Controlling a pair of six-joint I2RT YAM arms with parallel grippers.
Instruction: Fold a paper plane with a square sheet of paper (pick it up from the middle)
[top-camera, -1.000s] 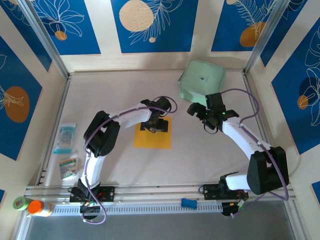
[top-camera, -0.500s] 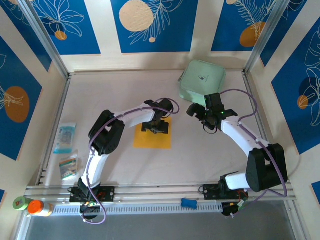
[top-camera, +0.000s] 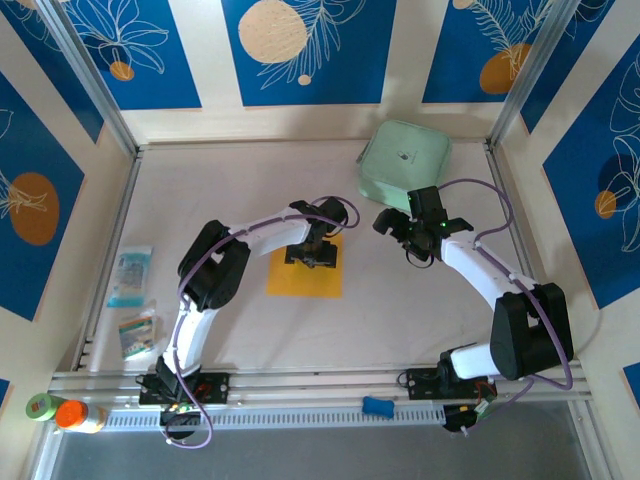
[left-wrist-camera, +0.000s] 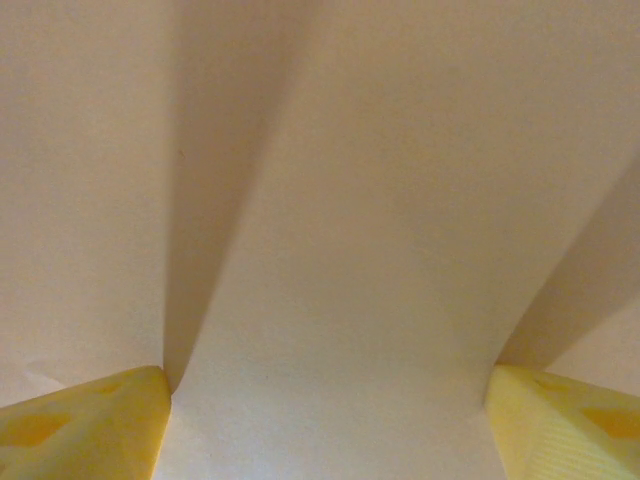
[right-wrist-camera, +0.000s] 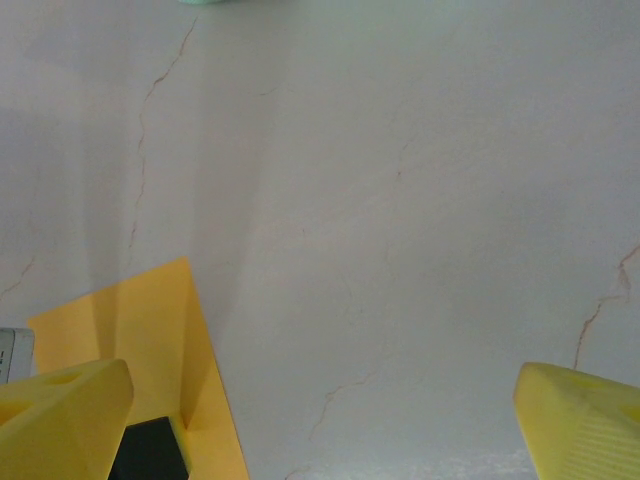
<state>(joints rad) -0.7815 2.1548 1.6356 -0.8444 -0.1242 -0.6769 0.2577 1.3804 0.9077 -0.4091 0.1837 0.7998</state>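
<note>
Top external view: the square sheet of paper (top-camera: 303, 278) lies flat on the tabletop (top-camera: 220, 200). It sits on the arm-base side of the mint-green case (top-camera: 404, 160) and to the left of that case, well apart from it. The left arm (top-camera: 262, 228) reaches over the sheet, and its black end hangs above the sheet's edge that faces the case. Whether it touches the paper cannot be told. The right arm (top-camera: 480, 270) bends toward the case, and its end is just on the near side of the case's near rim, clear of the sheet.

Left wrist view: the left fingers (left-wrist-camera: 85, 425) stand wide apart and hold nothing, with the sheet of paper crossed by soft shadow bands beyond them.

Right wrist view: the right fingers (right-wrist-camera: 65, 415) are also spread wide and hold nothing. A corner of the sheet lies beside the left-hand finger, and a sliver of the case's green shows at the top edge, well away from that corner.
</note>
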